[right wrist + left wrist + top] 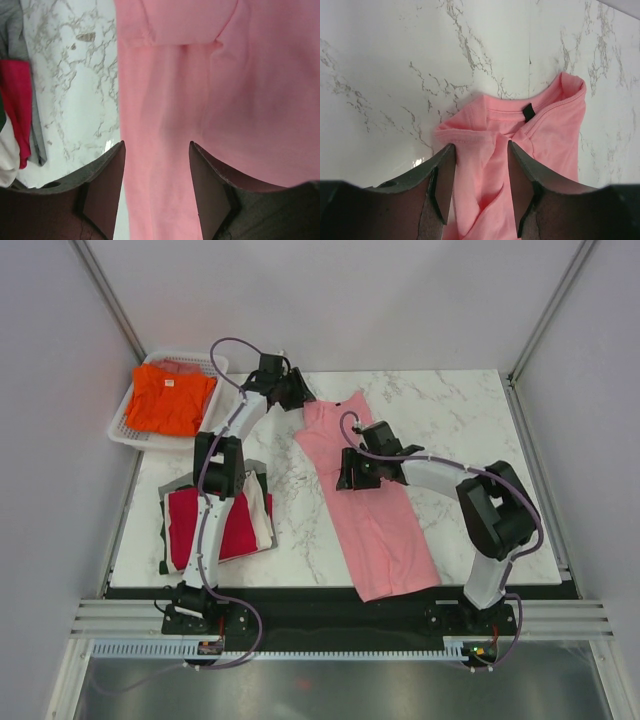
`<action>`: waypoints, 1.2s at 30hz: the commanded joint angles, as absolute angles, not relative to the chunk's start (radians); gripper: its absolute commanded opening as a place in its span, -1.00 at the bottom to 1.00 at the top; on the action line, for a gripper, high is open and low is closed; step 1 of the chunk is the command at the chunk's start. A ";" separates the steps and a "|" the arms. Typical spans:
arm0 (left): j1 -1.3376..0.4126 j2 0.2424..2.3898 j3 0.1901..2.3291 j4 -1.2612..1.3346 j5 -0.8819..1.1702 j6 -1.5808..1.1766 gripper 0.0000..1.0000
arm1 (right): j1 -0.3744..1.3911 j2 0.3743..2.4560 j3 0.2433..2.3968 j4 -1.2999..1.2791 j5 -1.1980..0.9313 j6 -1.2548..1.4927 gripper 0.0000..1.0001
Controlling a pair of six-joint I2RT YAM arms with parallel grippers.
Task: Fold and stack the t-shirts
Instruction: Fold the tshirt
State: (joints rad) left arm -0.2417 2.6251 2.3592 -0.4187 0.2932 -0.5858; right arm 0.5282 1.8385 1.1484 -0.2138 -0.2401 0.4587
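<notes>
A light pink t-shirt (pixel 375 510) lies folded into a long strip down the middle of the marble table, collar at the far end. My left gripper (pixel 290 390) hovers over the collar end, open, its fingertips (pixel 447 150) straddling a fold of pink cloth (pixel 550 125) just below the black neck label (pixel 528 112). My right gripper (pixel 347 475) is open over the strip's left edge, about halfway along, with pink fabric (pixel 250 90) under its jaws. A crimson red tee (pixel 235 525) tops a folded stack at the left, with grey and white ones beneath it.
A white mesh basket (pixel 125 435) at the far left corner holds an orange tee (pixel 170 400). In the right wrist view the stack's edge shows at the left, with its red (pixel 12 100) and grey (pixel 17 30) layers. Bare marble (pixel 460 410) lies right of the pink shirt.
</notes>
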 commanded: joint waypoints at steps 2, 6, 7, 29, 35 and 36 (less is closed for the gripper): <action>-0.239 2.626 2.396 -0.370 0.322 -0.604 0.05 | 0.505 1.718 1.112 -0.196 -0.290 0.471 0.25; -0.233 2.556 2.344 -0.370 0.330 -0.585 0.10 | 0.471 1.591 1.046 -0.227 -0.264 0.468 0.32; -0.233 2.510 2.306 -0.371 0.325 -0.569 0.11 | 0.463 1.565 1.010 -0.242 -0.249 0.466 0.33; -0.265 1.801 1.387 -0.190 0.288 -0.603 0.97 | 0.199 1.857 1.471 -0.330 -0.299 0.433 0.40; -0.282 1.835 1.316 -0.134 0.291 -0.637 0.88 | 0.172 2.068 1.693 -0.374 -0.342 0.407 0.41; -0.284 1.836 1.310 -0.114 0.290 -0.640 0.87 | 0.170 2.118 1.742 -0.383 -0.344 0.402 0.40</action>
State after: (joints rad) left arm -0.2783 1.8290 1.3209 -0.2131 0.2729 -0.6006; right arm 0.1738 2.0300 1.6417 -0.3458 -0.2974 0.4309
